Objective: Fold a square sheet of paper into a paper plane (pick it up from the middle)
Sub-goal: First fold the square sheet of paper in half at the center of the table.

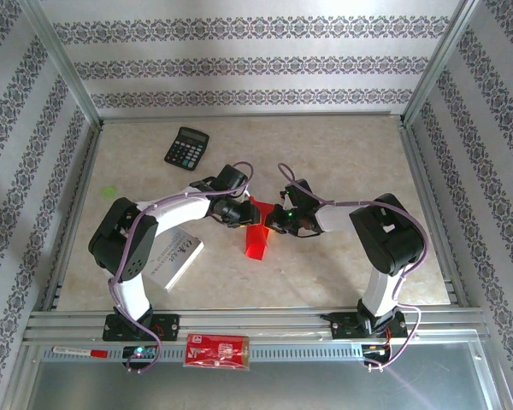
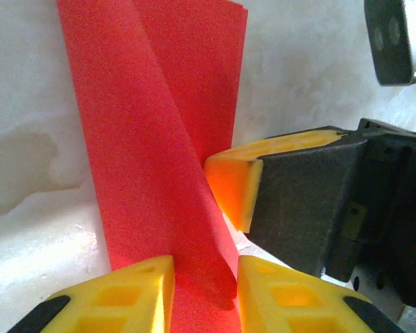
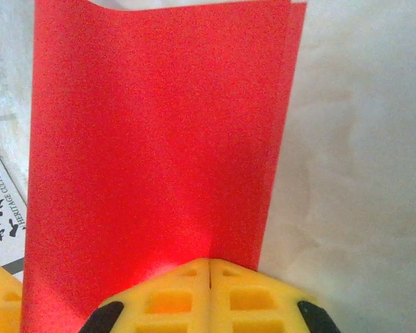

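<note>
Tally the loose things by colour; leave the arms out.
Red: 2, folded paper, printed packet
Black: 1, calculator
White: 1, booklet
Green: 1, small spot
White and red: 1, pen-like stick
Total: 6

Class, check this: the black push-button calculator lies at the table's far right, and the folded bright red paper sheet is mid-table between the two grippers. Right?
No. The top external view shows the black push-button calculator at the far left of the table, not the far right. The folded bright red paper sheet is indeed mid-table between the left gripper and right gripper.
</note>
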You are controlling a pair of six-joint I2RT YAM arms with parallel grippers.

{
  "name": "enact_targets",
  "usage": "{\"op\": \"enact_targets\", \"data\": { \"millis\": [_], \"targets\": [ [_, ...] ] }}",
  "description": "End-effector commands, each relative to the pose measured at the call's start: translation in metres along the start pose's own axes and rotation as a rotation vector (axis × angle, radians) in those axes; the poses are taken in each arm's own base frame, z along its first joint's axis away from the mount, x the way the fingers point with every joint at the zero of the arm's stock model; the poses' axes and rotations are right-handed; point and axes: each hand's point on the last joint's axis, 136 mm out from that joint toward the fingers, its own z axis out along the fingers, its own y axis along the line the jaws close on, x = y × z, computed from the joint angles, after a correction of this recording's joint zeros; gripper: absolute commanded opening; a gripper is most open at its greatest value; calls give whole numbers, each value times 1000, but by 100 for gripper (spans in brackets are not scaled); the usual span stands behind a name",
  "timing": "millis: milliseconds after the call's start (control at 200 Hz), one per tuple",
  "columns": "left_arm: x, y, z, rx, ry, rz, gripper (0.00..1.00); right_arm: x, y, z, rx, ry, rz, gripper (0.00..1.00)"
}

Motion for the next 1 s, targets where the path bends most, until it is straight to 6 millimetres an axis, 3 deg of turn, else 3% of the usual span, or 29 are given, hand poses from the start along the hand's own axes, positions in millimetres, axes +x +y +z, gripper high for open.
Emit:
{"op": "enact_targets", "data": {
  "millis": [0, 140, 245, 410, 575, 754, 994],
  "targets": [
    [-16, 0, -10, -36, -62, 5, 31, 34, -72, 11, 244, 67, 84, 0],
    [-23, 12, -30, -143, -133, 20, 40, 33, -71, 11, 242, 67, 86, 0],
    [-26, 10, -38, -144, -161, 27, 43, 34, -71, 12, 241, 70, 85, 0],
    [-20, -22, -20, 69, -91, 2, 39, 34, -71, 12, 242, 70, 85, 0],
    [-19, -28, -1, 119, -38, -13, 31, 33, -70, 12, 240, 67, 84, 0],
    [-17, -15, 14, 77, 1, -23, 29, 34, -70, 12, 243, 69, 85, 0],
    [-13, 20, 30, 19, 31, -71, 28, 35, -72, 12, 252, 71, 80, 0]
  ]
}}
